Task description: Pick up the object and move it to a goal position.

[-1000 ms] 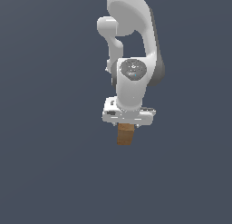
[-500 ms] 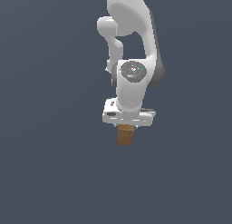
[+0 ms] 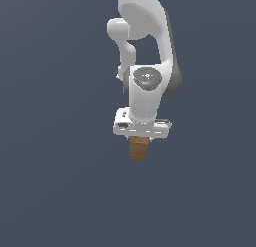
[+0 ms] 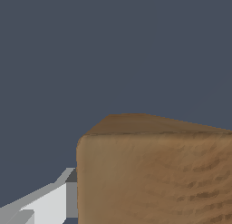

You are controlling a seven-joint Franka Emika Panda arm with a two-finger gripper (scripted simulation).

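Note:
The object, a small orange-brown wooden block (image 3: 138, 148), hangs below the white gripper (image 3: 140, 141) near the middle of the exterior view. The gripper is shut on the block and the block's top is hidden by the white hand. Just the finger tips show on either side of the block in the exterior view. In the wrist view the block (image 4: 154, 173) fills the near field, with one white finger (image 4: 50, 200) against its side. No goal marker shows in either view.
The white arm (image 3: 147, 51) rises above the gripper toward the top of the exterior view. Everything around it is a plain dark grey-blue background; no surface edge or other object shows.
The arm, gripper and block stay in nearly the same place across the frames. No visible shift of the block in the gripper.

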